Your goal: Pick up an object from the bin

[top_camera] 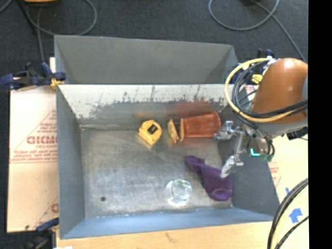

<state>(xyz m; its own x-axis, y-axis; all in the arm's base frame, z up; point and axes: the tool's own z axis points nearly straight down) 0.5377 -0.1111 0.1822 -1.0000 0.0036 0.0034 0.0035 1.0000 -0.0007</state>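
Item: hand (226, 151), released, by the bin's right wall, just above purple cloth (210, 179). I'd centre over its bunched fold, descend, then clench.

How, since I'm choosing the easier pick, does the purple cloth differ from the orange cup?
The purple cloth is limp and crumpled; the orange cup is a stiff-looking cylinder lying on its side. The cloth is opaque, the cup somewhat see-through. The cloth lies toward the bin's near wall, the cup against the far wall. Both rest on the floor in the view's right half.
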